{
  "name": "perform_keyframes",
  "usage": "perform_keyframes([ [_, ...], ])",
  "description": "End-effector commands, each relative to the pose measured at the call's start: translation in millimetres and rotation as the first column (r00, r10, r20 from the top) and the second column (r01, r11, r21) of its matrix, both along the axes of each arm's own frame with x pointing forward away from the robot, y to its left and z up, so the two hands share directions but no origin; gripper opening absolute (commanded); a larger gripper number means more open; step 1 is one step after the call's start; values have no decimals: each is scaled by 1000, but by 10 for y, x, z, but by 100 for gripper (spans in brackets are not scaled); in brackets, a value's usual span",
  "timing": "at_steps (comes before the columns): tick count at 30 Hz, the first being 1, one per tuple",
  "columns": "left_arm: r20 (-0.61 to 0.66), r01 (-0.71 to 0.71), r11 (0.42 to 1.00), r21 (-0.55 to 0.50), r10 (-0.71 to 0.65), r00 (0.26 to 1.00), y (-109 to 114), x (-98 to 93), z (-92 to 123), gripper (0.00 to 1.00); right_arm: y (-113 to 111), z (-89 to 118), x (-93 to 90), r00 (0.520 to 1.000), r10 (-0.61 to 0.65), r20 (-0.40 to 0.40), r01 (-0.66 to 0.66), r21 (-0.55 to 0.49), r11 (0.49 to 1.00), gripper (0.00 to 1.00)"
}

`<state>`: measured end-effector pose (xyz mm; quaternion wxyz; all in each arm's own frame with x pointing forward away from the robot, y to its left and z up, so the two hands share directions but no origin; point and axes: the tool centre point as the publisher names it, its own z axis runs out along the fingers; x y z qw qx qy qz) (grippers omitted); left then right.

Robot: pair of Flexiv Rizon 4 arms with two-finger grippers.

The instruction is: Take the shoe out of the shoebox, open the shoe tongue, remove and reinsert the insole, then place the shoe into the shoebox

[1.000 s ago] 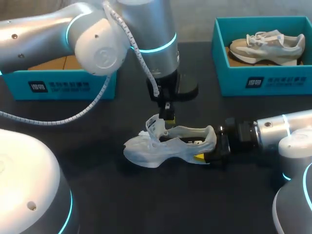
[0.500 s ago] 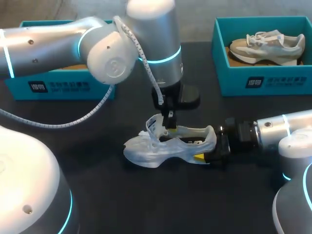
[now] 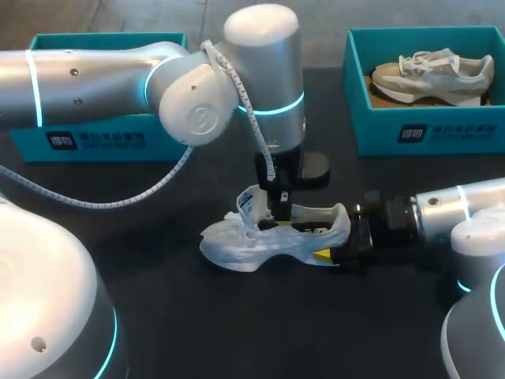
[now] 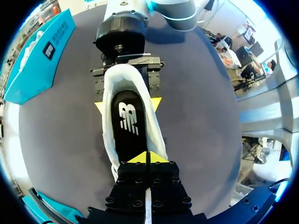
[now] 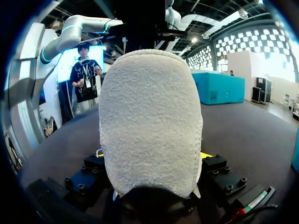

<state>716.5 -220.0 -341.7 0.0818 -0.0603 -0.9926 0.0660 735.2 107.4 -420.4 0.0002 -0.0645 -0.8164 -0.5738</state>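
A white shoe lies on the dark table, toe to the left, with its tongue pulled up. My right gripper is shut on the heel, one yellow tip on each side of it. In the right wrist view the fuzzy white heel fills the space between the fingers. My left gripper points straight down into the shoe's mouth. It is shut, and its joined yellow tips are over the forward part of the black insole. Whether it pinches the insole is unclear.
At the back right stands a teal shoebox holding a beige sneaker. Another teal box sits at the back left, partly behind my left arm. Bare dark tabletop lies in front of the shoe.
My left gripper has come down into the shoe's mouth. The shoe and the right arm have not moved.
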Motion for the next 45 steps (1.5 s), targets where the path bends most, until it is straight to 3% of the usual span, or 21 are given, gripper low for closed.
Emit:
perform_keyframes([
  [1, 2, -4, 1000, 0, 4, 1000, 10, 20, -27, 0, 2, 3, 3, 1000, -1, 0, 1, -2, 1000, 0],
  [12, 2, -4, 1000, 0, 4, 1000, 10, 20, -27, 0, 2, 3, 3, 1000, -1, 0, 1, -2, 1000, 0],
  [28, -195, 24, 998, 50, -14, 981, -62, -96, -472, 0, 2, 3, 3, 1000, -1, 0, 1, -2, 1000, 0],
  [36, -143, 41, 998, 43, -35, 989, -3, -235, -464, 0, 2, 3, 3, 1000, -1, 0, 1, -2, 1000, 0],
  [45, -92, 12, 998, 55, -7, 996, 44, -252, -627, 0, 2, 3, 3, 1000, -1, 0, 1, -2, 1000, 0],
])
